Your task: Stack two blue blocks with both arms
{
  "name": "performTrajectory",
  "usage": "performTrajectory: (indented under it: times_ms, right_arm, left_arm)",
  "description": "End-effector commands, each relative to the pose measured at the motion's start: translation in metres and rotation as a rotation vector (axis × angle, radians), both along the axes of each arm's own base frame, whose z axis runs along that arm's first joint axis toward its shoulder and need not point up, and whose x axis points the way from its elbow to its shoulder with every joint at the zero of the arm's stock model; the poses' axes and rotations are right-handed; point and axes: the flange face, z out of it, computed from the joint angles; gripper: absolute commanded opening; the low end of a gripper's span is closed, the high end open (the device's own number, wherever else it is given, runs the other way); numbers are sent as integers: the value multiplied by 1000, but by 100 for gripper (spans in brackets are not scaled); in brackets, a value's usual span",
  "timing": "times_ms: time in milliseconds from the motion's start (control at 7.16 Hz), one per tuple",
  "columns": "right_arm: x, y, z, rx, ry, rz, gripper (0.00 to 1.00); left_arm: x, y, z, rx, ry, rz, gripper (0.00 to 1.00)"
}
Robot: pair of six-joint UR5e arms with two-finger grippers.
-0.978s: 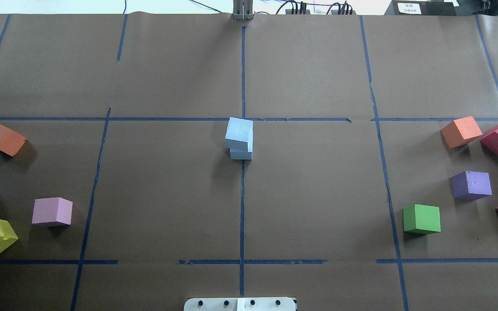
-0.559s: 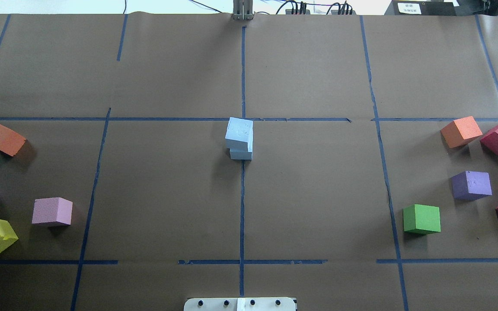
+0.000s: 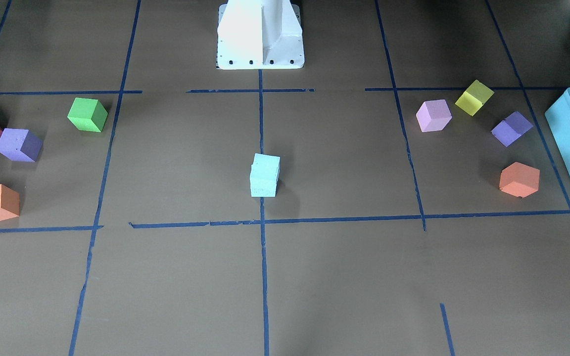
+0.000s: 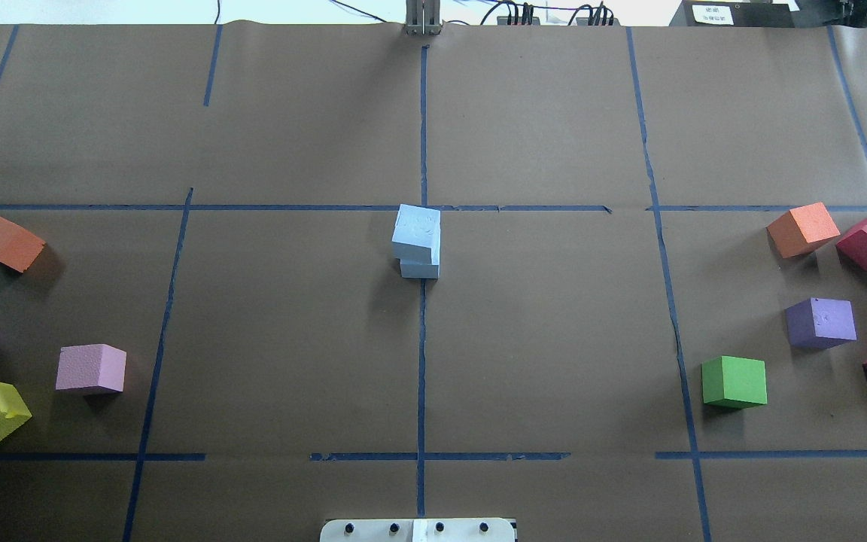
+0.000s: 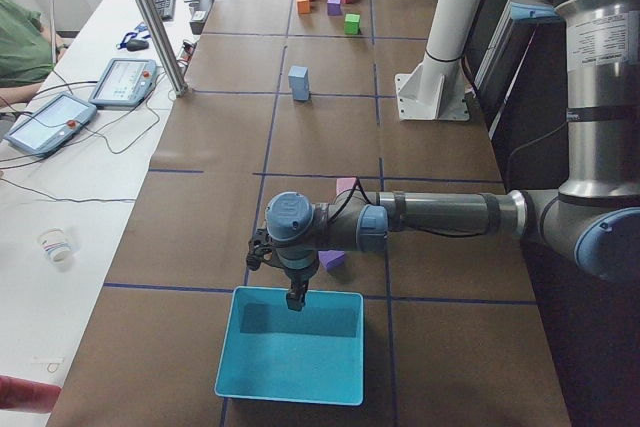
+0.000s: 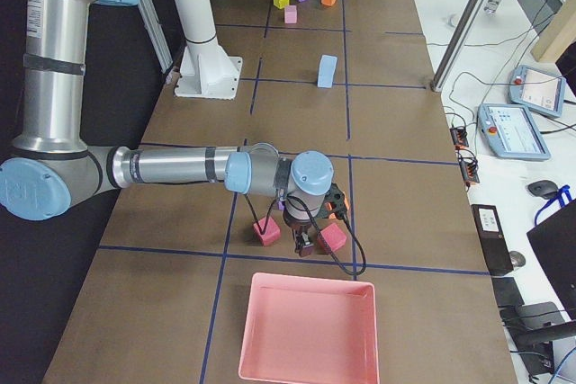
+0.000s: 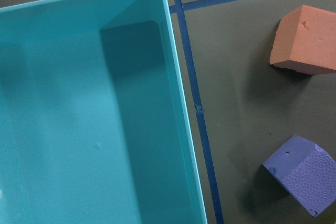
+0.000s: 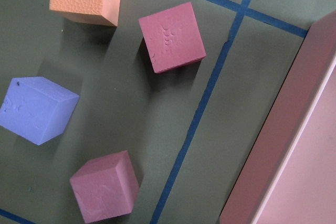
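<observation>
Blue blocks (image 4: 418, 242) stacked on taped brown table (image 4: 554, 339), left gripper (image 5: 296, 299) and right gripper (image 6: 306, 246) state unclear

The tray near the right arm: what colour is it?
The tray is pink, seen best in the exterior right view.

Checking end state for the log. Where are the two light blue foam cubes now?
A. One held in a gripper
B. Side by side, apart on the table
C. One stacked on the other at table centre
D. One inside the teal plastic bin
C: the upper light blue foam cube sits on the lower light blue foam cube, slightly offset, on the centre blue tape line.
</observation>
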Motion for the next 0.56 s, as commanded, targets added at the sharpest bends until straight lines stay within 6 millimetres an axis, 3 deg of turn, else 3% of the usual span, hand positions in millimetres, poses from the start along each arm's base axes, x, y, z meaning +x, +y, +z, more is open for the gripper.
performTrajectory:
  times_ms: [0,419]
  right_arm:
    - [0,0,0,-1,0,0,100]
    - [0,0,2,-5,-1,0,100]
  left_arm:
    - [0,-1,-1,2,0,0,100]
    - [0,-2,-2,4,2,0,100]
